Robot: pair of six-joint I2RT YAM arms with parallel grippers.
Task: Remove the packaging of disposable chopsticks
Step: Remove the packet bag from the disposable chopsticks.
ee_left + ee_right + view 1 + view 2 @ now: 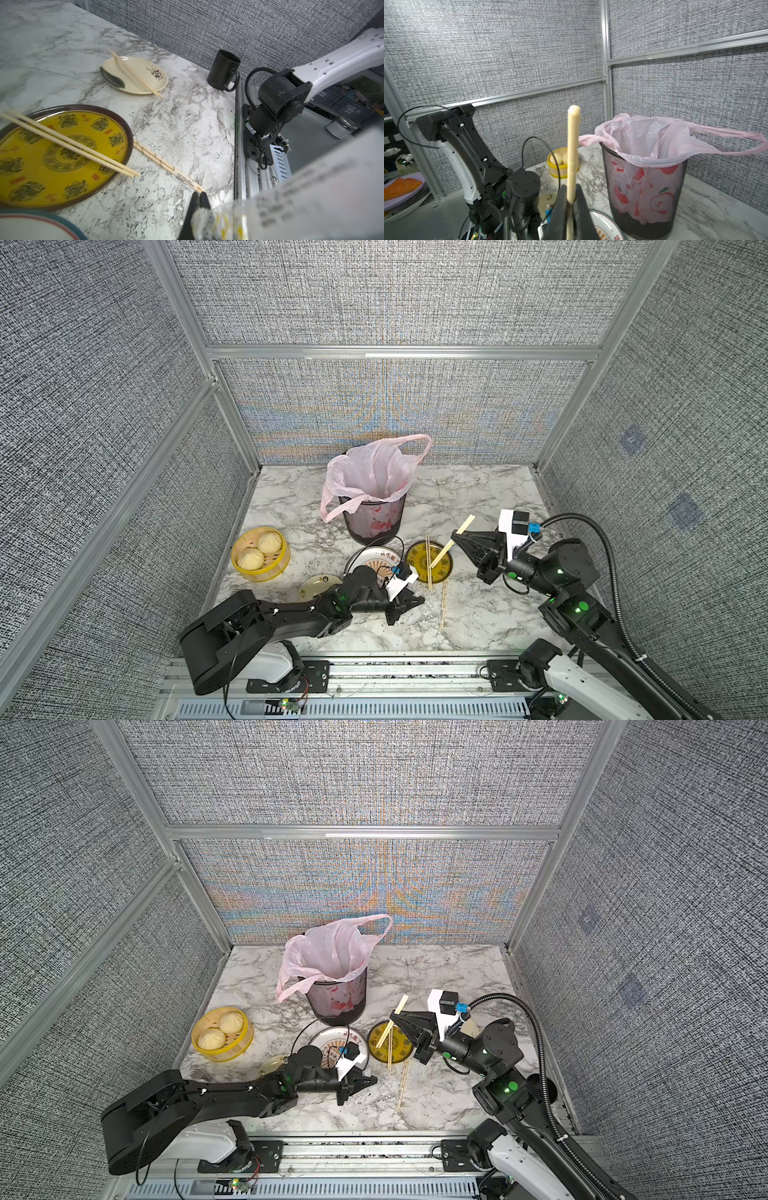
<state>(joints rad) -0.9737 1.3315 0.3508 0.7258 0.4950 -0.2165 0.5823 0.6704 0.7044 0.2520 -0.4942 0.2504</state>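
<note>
Marble table [478, 497] — mesh bin [374, 526], bun steamer [258, 575], plates [415, 558], mug [223, 70], wrapped chopsticks [444, 605].

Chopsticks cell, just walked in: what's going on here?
The right claw is shut on a bare chopstick pair, held up over the yellow plate, where another bare pair lies. The left claw is shut low over the marble table, apparently pinching an empty clear sleeve. One wrapped pair lies on the table beside the plate. The bagged bin stands behind.
</note>
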